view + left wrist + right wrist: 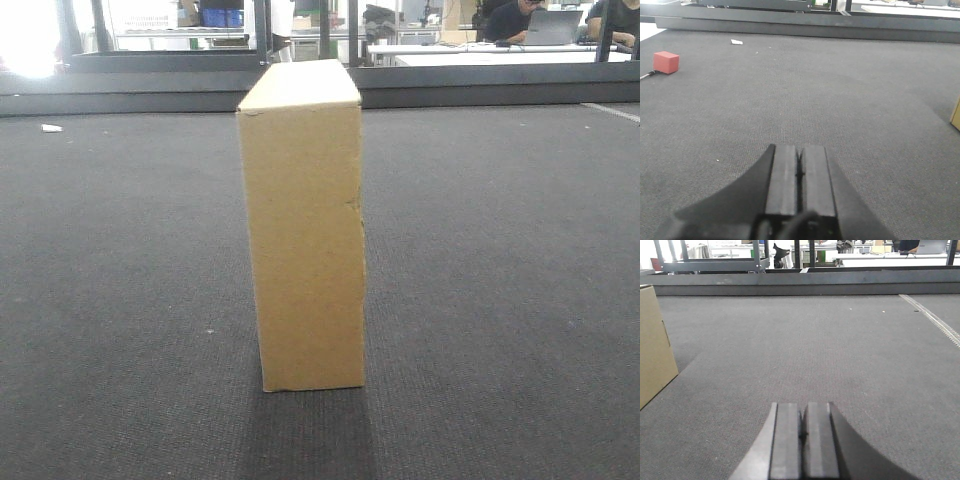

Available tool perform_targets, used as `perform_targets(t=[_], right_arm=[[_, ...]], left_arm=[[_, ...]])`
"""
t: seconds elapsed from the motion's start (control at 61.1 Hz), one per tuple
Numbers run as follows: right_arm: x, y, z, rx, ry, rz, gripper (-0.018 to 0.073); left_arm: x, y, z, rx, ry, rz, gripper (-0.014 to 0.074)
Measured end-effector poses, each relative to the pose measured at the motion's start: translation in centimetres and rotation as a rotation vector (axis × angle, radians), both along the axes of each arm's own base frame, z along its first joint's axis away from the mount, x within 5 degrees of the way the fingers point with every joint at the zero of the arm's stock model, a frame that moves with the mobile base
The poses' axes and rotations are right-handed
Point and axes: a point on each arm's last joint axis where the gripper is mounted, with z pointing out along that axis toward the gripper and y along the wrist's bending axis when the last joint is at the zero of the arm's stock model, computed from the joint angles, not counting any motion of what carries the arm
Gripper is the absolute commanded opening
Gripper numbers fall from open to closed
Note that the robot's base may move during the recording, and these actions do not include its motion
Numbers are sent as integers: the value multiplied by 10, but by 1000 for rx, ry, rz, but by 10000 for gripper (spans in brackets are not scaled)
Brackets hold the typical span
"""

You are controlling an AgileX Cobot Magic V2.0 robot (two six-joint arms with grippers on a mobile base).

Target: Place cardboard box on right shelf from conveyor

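One cardboard box (305, 230) stands alone on the conveyor (500, 300), the wide dark grey belt that fills all three views. The box is upright and closed, its flaps shut, so nothing of its contents shows. Its narrow face is turned to the front camera, and that face is much taller than it is wide, so the long axis seen here runs vertically. The top panel runs back towards the far rail. A small crease marks the right-hand edge about halfway up.

Two claws are in view, one on each arm. The left claw (799, 170) is clenched, its two black fingers pressed together with nothing between them. It is low over bare belt, and only a corner of the box shows at the right edge of its wrist view. The right claw (803, 440) is likewise clenched and holding nothing. It points along the belt, with the box's broad side at the left edge of its view, well apart from the fingers.

One small red block (666, 62) lies on the belt far to the left, with one white scrap (736, 42) beyond it near the far rail. Behind the rail, a person (515, 20) sits at a laptop (553, 27) on a white desk (480, 50)
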Motion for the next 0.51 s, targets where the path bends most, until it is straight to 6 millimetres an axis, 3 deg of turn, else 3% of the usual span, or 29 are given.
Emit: perform_targets(t=[0.507], right_arm=[[0, 0, 0, 0, 0, 0, 50]], left_arm=[[0, 0, 0, 0, 0, 0, -116]])
